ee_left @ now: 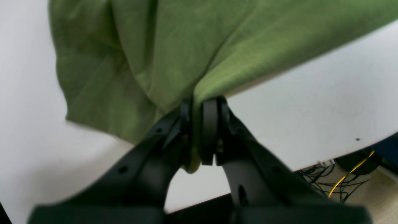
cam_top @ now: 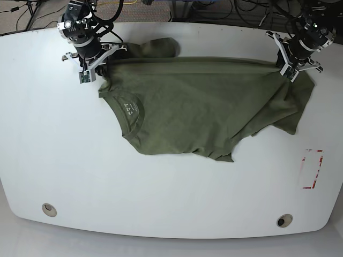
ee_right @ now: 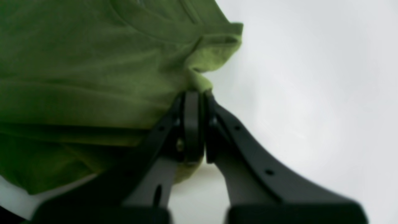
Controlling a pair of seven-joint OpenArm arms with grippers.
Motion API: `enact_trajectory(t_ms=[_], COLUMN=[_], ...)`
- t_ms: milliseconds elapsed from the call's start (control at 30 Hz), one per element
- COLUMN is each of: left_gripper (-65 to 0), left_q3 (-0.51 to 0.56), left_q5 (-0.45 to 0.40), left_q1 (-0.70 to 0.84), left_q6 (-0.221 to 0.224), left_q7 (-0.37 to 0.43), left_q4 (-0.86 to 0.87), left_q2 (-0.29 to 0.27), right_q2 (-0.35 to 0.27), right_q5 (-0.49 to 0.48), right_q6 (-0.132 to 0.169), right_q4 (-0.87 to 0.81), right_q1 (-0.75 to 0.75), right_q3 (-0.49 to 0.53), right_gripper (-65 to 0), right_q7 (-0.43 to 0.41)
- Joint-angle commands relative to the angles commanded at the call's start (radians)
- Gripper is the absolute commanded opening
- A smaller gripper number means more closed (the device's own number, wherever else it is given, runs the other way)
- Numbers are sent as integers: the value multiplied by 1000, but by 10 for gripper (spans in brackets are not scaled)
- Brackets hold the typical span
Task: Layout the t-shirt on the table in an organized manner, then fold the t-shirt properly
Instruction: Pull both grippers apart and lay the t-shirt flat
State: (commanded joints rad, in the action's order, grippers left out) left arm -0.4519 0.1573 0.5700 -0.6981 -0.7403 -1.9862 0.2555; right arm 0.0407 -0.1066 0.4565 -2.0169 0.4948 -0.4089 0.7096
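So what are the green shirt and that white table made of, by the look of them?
The t-shirt looks like soft knitted cotton or similar: matte, wrinkling and draping where both tools pull it. The table looks like hard laminate or coated board, smooth and slightly glossy with faint reflections; the exact material is unclear.

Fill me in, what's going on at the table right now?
Both arms are holding the olive t-shirt along its far edge. The right gripper is clamped on fabric at the shoulder end, near the collar, and the left gripper is clamped on the hem end, jaws shut on cloth in both wrist views. The fabric runs taut between them while the rest of it lies wrinkled and uneven on the white table. It is being laid out; no fold has been made yet.
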Motion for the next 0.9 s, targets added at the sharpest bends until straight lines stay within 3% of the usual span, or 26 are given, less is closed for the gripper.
enact_trajectory(t_ms=[200,267,333,433,467,533,633,700,900], left_gripper=[-649,-607,-519,-386,-326,-279,-286,-290,-290], left_q3=[-9,-9,-11,-17,-31,-52,-75,-83,-146], left_q5=[0,0,0,2,2,2,5,6,8], left_q1=[40,52,63,72,78,78,75,75,71], left_q6=[0,0,0,0,0,0,0,0,0], left_q7=[0,0,0,0,0,0,0,0,0], left_q4=[0,0,0,-2,-2,-2,0,-2,-2], left_q2=[0,0,0,0,0,-3,-6,-6,-6], right_q2=[0,0,-3,-5,-3,-2,0,0,0], right_q5=[2,2,2,2,2,2,2,-3,-6], right_q6=[0,0,0,0,0,0,0,0,0], right_q4=[2,2,0,0,0,2,0,-2,-8], right_q1=[14,20,37,43,46,49,60,75,80], right_q3=[0,0,2,2,2,3,5,5,-17], right_gripper=[-648,-648,-633,-552,-495,-415,-311,-284,-281], right_q7=[3,6,6,6,6,6,6,3,-2])
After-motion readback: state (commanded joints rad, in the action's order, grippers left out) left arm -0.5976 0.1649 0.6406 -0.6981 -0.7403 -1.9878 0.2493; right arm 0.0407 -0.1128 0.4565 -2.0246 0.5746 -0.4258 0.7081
